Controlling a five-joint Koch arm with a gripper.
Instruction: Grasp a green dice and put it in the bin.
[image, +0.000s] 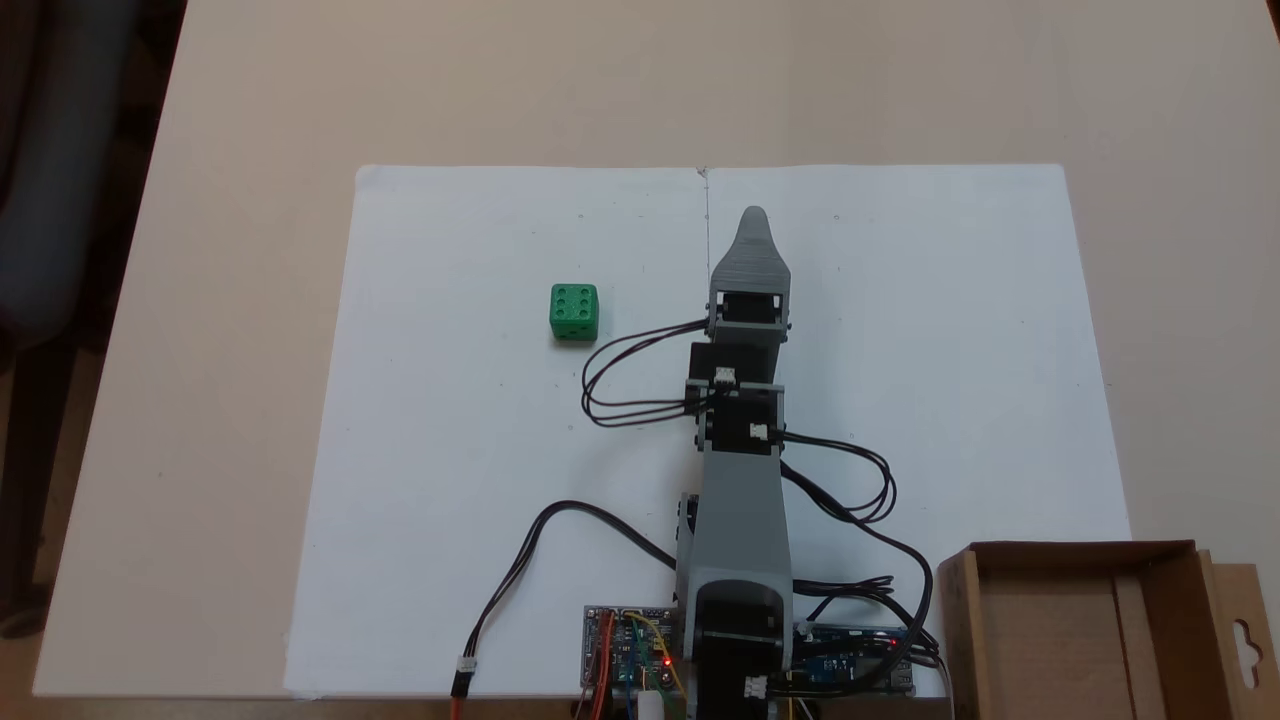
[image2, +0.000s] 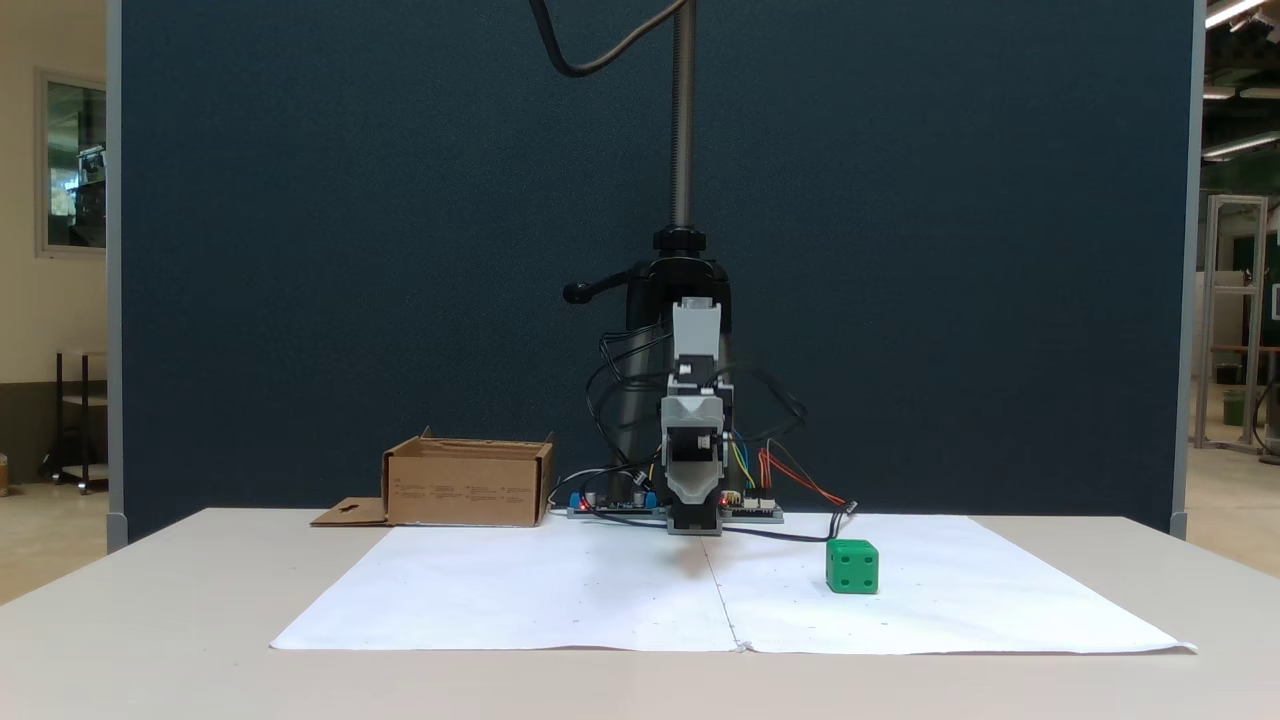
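Note:
The green dice (image: 574, 312) (image2: 852, 566) rests on the white paper, six pips up in a fixed view from above. My gripper (image: 753, 215) (image2: 695, 505) points straight out from the base along the paper's centre seam, low over the sheet and a good hand's width from the dice. Its jaws are slightly open and nothing is held. The bin (image: 1080, 552) (image2: 465, 490), a brown cardboard box with a slotted side flap, stands beside the arm's base, on the opposite side from the dice.
Two white sheets (image: 450, 450) cover the middle of the beige table (image: 230, 300). Black cables (image: 620, 390) loop out from the arm on both sides. Circuit boards (image: 628, 650) flank the base. A camera pole (image2: 683, 120) rises behind the arm before a dark blue partition.

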